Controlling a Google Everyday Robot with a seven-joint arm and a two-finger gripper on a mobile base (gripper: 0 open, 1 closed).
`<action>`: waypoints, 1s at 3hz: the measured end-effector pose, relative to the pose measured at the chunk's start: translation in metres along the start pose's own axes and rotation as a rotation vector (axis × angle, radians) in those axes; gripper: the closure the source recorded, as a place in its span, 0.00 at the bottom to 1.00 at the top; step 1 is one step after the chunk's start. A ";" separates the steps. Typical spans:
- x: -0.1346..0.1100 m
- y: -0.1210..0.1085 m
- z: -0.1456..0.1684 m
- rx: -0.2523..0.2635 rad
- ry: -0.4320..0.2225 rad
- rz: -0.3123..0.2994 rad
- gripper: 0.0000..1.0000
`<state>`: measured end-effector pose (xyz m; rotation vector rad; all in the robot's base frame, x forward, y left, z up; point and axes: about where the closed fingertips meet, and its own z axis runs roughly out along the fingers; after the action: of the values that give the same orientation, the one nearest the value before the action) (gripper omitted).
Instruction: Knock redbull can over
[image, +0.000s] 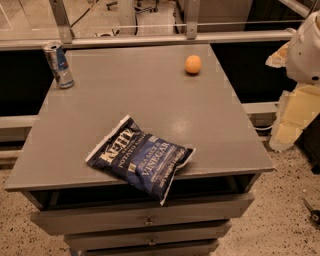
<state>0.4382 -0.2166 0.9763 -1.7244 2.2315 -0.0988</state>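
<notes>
We list 1 gray table (150, 100) holding 3 items. 1 redbull can (59, 65), upright at the far left corner, the item farthest from the white arm (306, 47) at the upper right edge. 1 orange (193, 64) near the far edge, closest to that arm. 1 dark blue chip bag (142, 159), lying flat and overhanging the near edge. Gripper: in view at the right edge, open.

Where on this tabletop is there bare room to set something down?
Widest bare patch: the middle, between redbull can, orange and chip bag. Also bare: right of the bag. Crowded: front edge, where the bag overhangs. The hand is in view at the right edge.
</notes>
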 end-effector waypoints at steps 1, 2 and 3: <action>0.000 0.000 0.000 0.000 0.000 0.000 0.00; -0.010 -0.016 0.015 -0.001 -0.074 0.010 0.00; -0.052 -0.050 0.054 -0.020 -0.237 0.007 0.00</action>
<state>0.5119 -0.1731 0.9478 -1.6441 2.0719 0.1235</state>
